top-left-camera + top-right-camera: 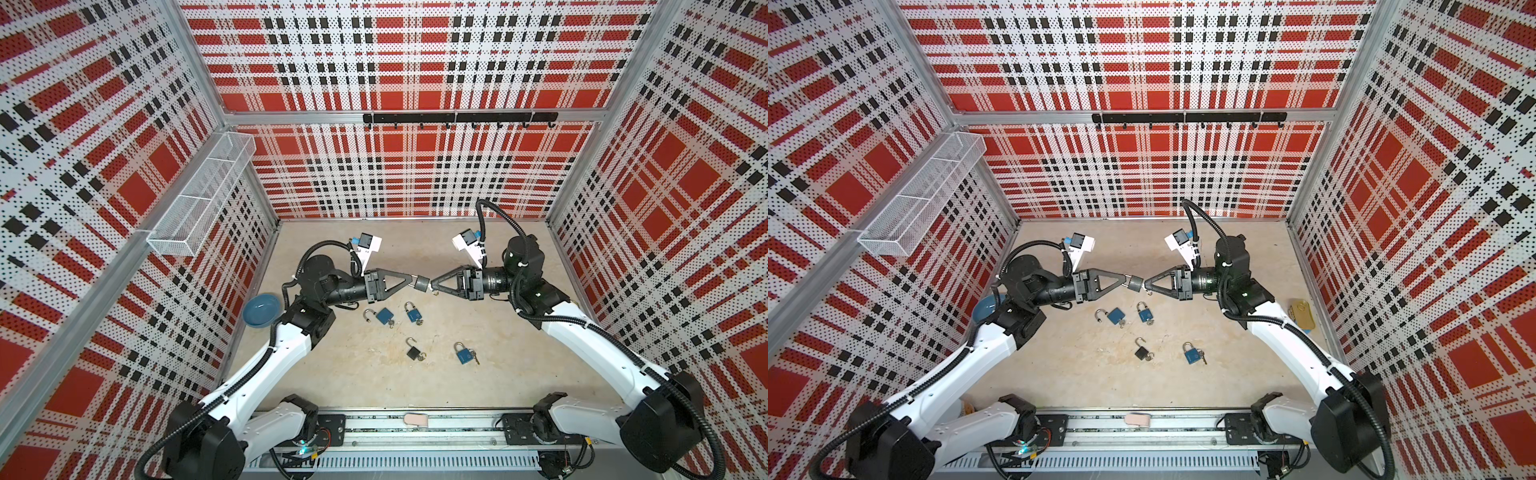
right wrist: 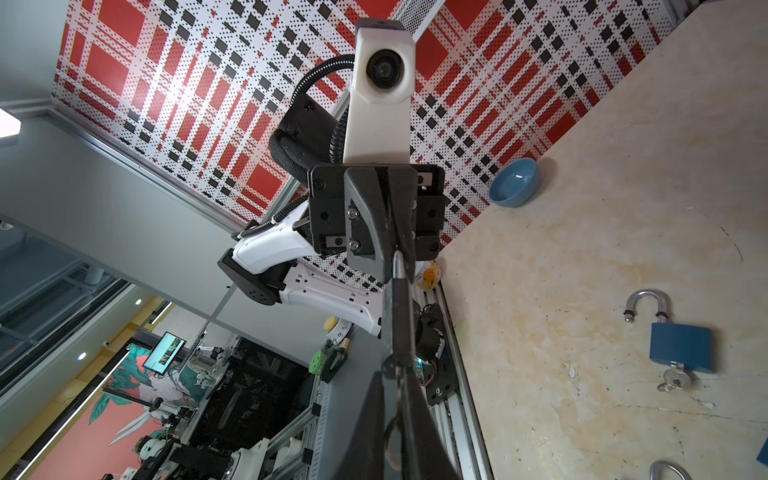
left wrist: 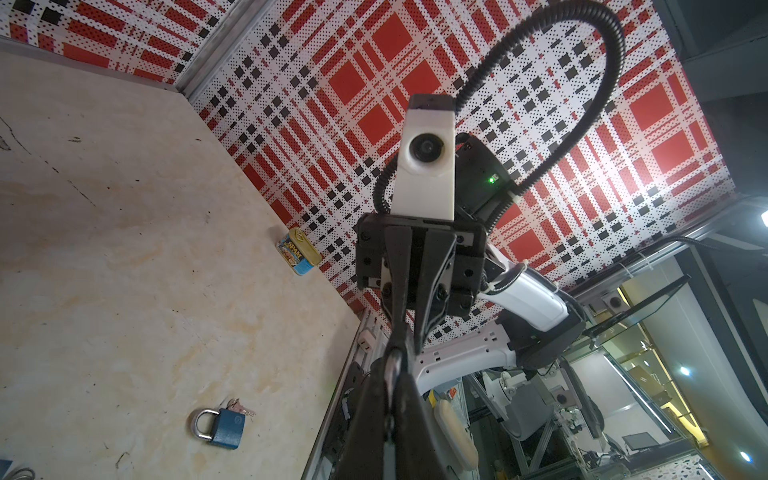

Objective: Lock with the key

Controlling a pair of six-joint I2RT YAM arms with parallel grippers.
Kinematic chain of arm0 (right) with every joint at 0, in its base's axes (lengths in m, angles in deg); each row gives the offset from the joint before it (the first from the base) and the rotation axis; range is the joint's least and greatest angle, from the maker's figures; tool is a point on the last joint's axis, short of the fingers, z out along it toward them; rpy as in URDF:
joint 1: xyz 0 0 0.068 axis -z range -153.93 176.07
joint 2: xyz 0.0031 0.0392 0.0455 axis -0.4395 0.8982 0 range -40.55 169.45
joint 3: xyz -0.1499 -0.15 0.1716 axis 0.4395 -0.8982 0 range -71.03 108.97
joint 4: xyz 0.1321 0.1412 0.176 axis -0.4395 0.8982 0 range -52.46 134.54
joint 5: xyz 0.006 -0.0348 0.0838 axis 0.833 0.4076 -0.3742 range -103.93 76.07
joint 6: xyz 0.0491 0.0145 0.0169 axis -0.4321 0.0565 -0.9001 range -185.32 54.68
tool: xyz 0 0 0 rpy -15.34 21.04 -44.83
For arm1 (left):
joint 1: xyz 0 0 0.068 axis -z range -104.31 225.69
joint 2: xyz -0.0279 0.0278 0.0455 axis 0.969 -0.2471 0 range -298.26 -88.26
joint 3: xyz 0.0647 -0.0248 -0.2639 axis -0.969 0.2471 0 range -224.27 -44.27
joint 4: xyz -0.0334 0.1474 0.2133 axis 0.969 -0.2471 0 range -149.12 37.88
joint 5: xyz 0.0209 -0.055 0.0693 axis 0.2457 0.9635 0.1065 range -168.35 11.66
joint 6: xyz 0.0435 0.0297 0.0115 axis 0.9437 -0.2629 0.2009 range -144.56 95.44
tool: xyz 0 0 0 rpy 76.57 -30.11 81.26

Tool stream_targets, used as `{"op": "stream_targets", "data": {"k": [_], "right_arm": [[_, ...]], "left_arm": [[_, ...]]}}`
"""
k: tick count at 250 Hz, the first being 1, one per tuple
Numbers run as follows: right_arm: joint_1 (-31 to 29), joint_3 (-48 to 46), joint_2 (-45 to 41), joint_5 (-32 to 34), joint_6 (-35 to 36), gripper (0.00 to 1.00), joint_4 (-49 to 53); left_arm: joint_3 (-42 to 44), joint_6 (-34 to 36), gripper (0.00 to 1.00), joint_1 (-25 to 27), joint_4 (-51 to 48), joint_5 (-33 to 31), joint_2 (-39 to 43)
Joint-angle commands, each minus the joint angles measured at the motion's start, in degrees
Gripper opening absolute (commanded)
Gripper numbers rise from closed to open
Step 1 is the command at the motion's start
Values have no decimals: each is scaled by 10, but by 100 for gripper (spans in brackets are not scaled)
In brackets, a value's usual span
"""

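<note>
A dark grey padlock hangs in mid-air above the table's middle, between my two grippers. My left gripper is shut on its silver shackle. My right gripper comes in from the opposite side. It is shut on the key at the lock's underside, and the key ring dangles below. In the right wrist view the lock body shows edge-on. In the left wrist view the fingers hide the body.
Several more padlocks with keys lie on the table below: an open blue one, a shut blue one, an open black one and a shut blue one. A blue bowl sits left, a Spam can right.
</note>
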Motion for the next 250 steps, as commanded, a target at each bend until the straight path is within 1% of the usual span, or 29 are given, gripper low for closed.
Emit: {"op": "stream_targets", "data": {"k": [1,20,41,97,120,157,199,250], "right_arm": [[0,9,8,-12,2,8,-28],[0,10,8,-13,1,5,-28],[-1,10,8,-15,1,0,-30],[-1,6,0,-7,4,0,-27],[-1,9,-8,6,27,0,7],[0,20,-24,36,81,0,84],[6,11,-38,47,89,0,103],[25,3,-57,74,108,0,142]], "left_arm": [[-20,0,0,7,14,-5,-4],[-21,1,0,11,13,-7,-6],[-22,1,0,12,13,-8,-7],[-20,5,0,9,13,-15,-5],[-19,5,0,2,13,-9,-1],[-15,5,0,-24,6,6,9],[-12,8,0,-46,-5,25,20],[-10,21,0,-54,-23,37,19]]}}
